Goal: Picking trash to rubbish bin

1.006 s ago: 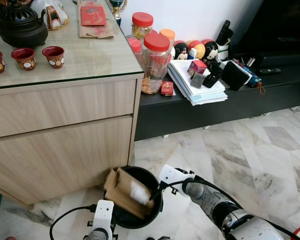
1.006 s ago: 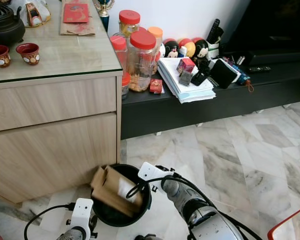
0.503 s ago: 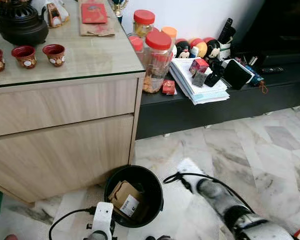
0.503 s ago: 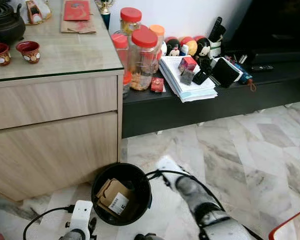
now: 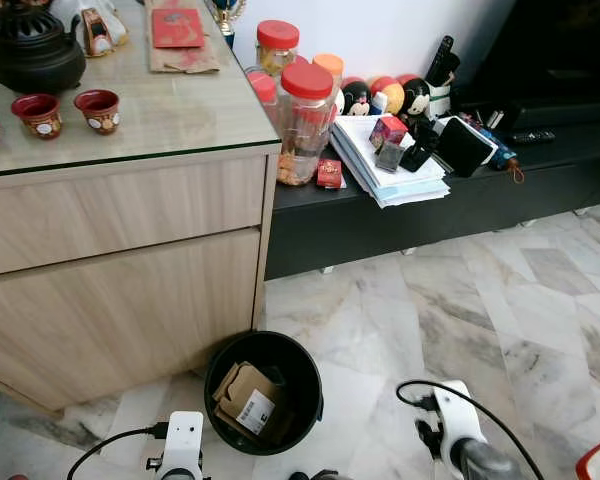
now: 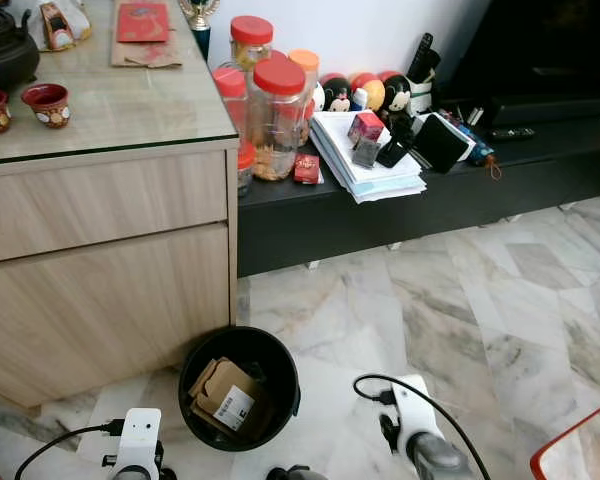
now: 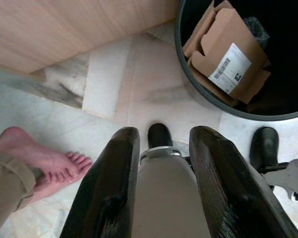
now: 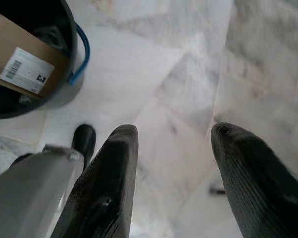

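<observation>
1. Rubbish bin (image 5: 264,390) stands on the marble floor (image 5: 500,300) beside the wooden cabinet (image 5: 120,260).
2. Cardboard box (image 5: 248,402) lies inside it, so I judge this drop done.
3. My right gripper (image 8: 176,173) hangs wide and empty; left gripper (image 7: 159,163) too. Next I'd look for more trash.

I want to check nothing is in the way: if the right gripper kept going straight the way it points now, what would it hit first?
Most likely the bare marble floor. The open right gripper holds nothing, and the black bin sits off to one side of its line, though depth is hard to judge.
</observation>
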Robot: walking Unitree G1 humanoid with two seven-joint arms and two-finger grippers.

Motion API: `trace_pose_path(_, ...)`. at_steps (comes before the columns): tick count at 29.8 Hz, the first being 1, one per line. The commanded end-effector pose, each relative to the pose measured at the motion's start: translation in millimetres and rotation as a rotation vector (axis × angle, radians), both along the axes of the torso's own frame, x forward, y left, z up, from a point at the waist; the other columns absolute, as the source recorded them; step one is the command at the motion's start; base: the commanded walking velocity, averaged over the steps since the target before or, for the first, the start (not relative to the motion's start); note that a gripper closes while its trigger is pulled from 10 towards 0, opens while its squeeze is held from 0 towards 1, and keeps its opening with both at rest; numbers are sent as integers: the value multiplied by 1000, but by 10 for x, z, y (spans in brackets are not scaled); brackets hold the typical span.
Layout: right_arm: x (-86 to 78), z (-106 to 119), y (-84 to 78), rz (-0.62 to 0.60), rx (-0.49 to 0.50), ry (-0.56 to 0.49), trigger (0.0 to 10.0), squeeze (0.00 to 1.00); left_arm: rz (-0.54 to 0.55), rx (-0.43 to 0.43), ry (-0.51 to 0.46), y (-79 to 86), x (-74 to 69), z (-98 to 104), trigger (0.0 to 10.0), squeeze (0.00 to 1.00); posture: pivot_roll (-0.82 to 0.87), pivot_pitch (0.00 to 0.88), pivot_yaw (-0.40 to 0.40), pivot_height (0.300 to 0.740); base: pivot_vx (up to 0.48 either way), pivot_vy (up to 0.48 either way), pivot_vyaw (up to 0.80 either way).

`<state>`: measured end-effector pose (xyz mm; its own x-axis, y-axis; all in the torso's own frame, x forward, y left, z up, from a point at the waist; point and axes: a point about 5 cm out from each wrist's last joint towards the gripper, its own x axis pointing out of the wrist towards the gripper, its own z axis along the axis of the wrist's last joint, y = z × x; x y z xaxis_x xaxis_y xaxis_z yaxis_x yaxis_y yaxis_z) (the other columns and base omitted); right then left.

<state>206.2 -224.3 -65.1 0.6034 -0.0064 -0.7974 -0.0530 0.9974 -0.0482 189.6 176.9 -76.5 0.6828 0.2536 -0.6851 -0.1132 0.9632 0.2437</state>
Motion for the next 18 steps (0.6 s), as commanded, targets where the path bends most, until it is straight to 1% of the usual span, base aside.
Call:
trace_pose_path(1,-94,-37,-77,-73,13,26,10000,0,24,6,93,7,-206,-112,10000,0,80,154,-192,728,0,0,0)
trace_pose_path(5,-123,-50,-96,-163,45,21,10000,0,18,13,90,1,-187,-104,10000,0,85,146,-190,728,0,0,0)
trace_pose_path(11,-103,-31,-110,-215,78,-20,10000,0,17,19,92,-6,-196,-108,10000,0,90,133,-186,728,0,0,0)
trace_pose_path(18,-65,1,-148,-250,81,-46,10000,0,15,17,87,-30,-247,-125,10000,0,90,111,-191,728,0,0,0)
